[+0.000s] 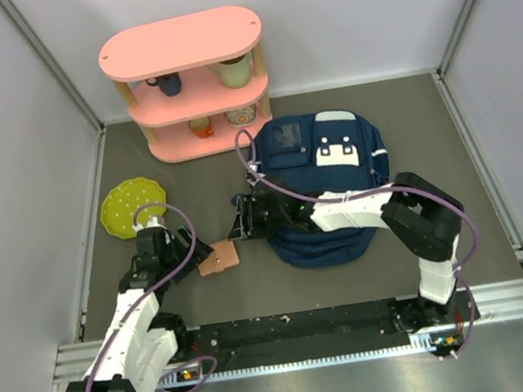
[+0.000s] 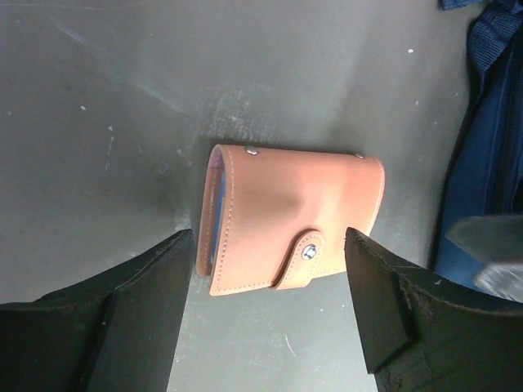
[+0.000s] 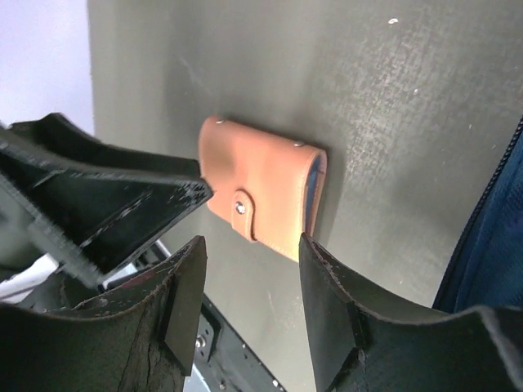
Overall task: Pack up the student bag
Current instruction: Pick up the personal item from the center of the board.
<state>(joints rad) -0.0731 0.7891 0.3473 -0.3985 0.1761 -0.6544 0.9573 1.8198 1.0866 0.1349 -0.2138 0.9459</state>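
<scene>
The navy-blue student bag (image 1: 330,181) lies flat on the grey table, right of centre, front pockets up. Its edge also shows in the left wrist view (image 2: 490,155) and the right wrist view (image 3: 490,253). A tan leather wallet (image 1: 220,257) with a snap tab lies closed on the table just left of the bag. My left gripper (image 1: 200,254) is open and low, its jaws either side of the wallet's (image 2: 290,216) near edge without holding it. My right gripper (image 1: 243,220) is open and empty just above the wallet (image 3: 263,196), close to the left gripper.
A pink two-level shelf (image 1: 187,80) with mugs and cups stands at the back. A green dotted plate (image 1: 131,206) lies at the left. Grey walls close in the table on three sides. The two grippers are at opposite sides of the wallet.
</scene>
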